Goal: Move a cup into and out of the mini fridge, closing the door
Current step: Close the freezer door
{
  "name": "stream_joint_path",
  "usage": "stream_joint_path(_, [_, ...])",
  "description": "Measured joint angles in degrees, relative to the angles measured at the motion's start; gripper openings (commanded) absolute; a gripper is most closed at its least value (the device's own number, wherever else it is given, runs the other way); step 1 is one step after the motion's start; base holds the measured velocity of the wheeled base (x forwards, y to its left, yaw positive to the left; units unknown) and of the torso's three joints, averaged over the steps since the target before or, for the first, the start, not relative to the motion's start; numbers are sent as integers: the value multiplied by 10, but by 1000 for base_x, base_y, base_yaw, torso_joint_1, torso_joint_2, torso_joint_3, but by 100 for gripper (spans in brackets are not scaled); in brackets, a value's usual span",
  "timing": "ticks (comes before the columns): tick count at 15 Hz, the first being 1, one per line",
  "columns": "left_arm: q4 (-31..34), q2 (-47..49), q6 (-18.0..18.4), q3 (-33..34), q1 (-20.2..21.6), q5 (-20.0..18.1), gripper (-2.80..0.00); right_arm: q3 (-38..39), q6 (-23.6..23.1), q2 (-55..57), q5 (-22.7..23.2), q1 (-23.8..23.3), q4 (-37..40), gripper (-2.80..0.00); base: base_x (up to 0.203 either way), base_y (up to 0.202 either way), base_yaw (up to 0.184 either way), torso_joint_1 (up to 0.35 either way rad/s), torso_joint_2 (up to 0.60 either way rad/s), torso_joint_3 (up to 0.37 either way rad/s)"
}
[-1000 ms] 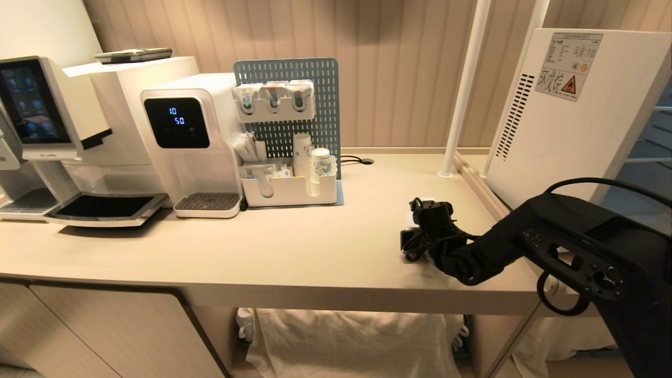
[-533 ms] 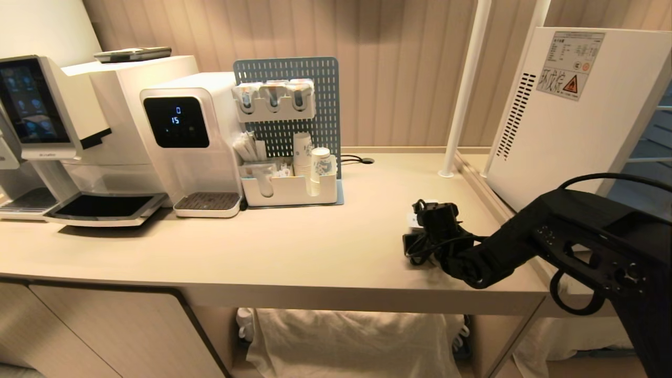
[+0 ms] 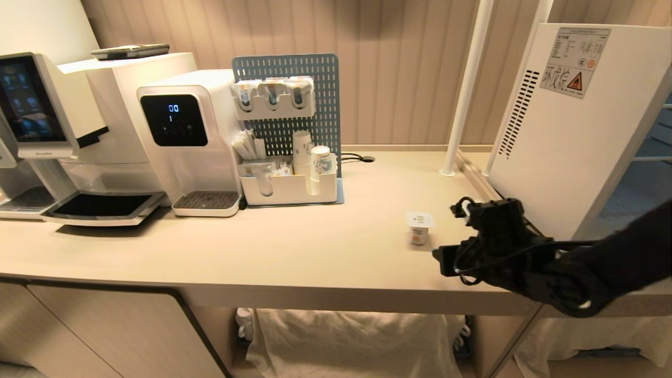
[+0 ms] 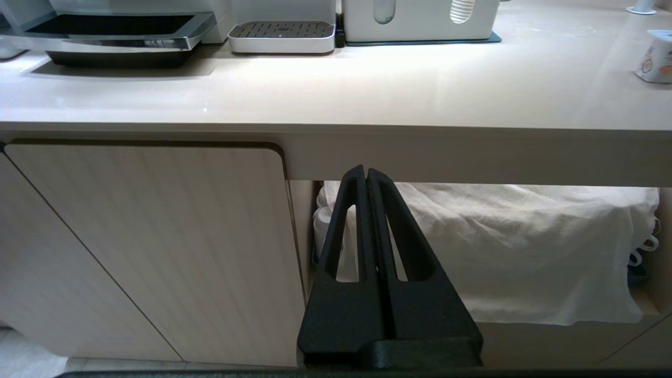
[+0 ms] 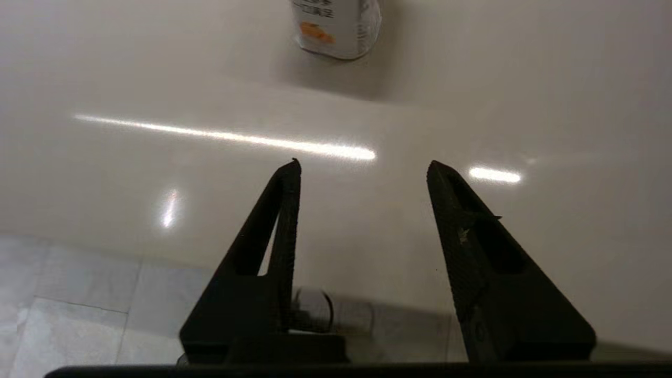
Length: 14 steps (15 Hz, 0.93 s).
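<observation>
my right gripper (image 5: pixel 362 168) — jaws apart, empty | tiny white plastic cup with orange label (image 3: pixel 419 227) upright on beige countertop (image 3: pixel 294 247), straight ahead of my fingertips, near, not touching | right arm nearer — left gripper (image 4: pixel 367 176) together, parked below counter

White cup (image 3: pixel 419 227), orange label

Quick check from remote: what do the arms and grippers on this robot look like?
Both grippers are matte black with two long, triangular fingers with cut-out windows: the left gripper and right gripper. The right arm is black, with looped black cables at its wrist.
</observation>
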Motion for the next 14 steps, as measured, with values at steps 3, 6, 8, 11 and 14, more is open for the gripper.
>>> stream_joint_path(3, [0,0,0,0,0,0,-280,91,0,-213,3,32,47,-280,0,0,0,0,0,0])
stream_joint_path(6, [0,0,0,0,0,0,-280,123,10,-459,-4,63,187,-280,0,0,0,0,0,0])
stream_joint_path(8, [0,0,0,0,0,0,-280,106,37,-608,-12,64,332,-280,0,0,0,0,0,0])
stream_joint_path(11, [0,0,1,0,0,0,-280,63,59,-768,18,-42,571,-280,0,0,0,0,0,0])
stream_joint_path(14, [0,0,0,0,-1,0,-280,29,25,-888,112,-208,723,-280,0,0,0,0,0,0])
